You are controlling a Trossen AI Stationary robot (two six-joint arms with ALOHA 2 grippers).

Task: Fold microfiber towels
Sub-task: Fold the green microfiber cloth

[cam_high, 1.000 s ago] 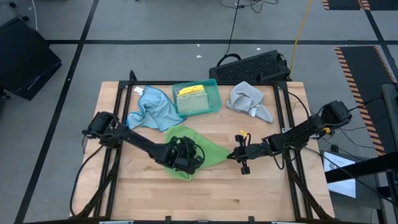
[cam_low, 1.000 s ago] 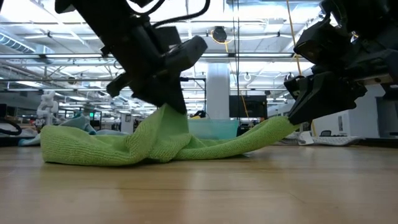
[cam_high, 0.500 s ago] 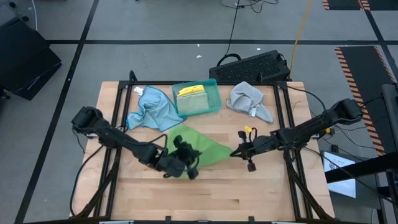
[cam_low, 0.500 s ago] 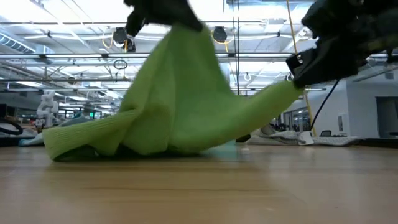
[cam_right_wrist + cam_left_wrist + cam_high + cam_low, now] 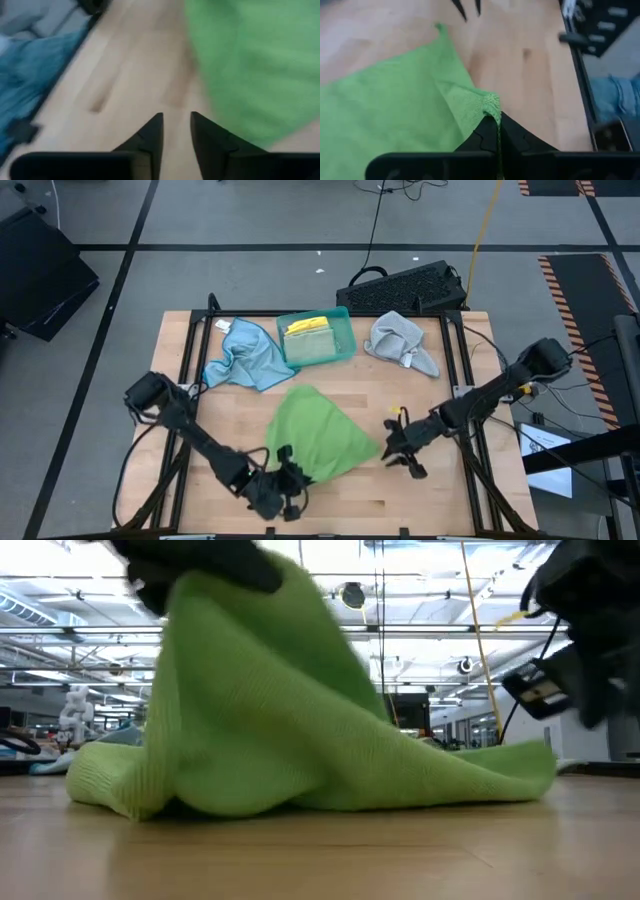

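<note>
Overhead, high view: green towel (image 5: 318,433) lies spread near the middle of the wooden worktop (image 5: 420,490). Left hand (image 5: 283,485) sits at the towel's near corner, close to the front edge of the worktop, clamped on that corner. Right hand (image 5: 398,448) is just beside the towel's right-hand corner, apart from it, holding nothing. Light blue towel (image 5: 243,354) lies crumpled at the back left; grey towel (image 5: 402,342) crumpled at the back right. Between them stands the teal tray (image 5: 343,332), with a yellow towel (image 5: 308,327) in it.

Low view: green towel (image 5: 300,730) rises in a peak on the left, where a dark hand grips it from above; its far end trails flat onto the worktop on the right. Right arm blurred beyond that end, not touching.

Left wrist view: left hand (image 5: 497,131) fingers pressed together, with a bunched green corner (image 5: 491,102) pinched between the tips; the rest of the cloth spreads flat beyond.

Right wrist view: right hand (image 5: 176,124) fingers slightly parted, bare worktop between them; green towel (image 5: 245,65) nearby, light blue cloth (image 5: 35,60) farther off.
</note>
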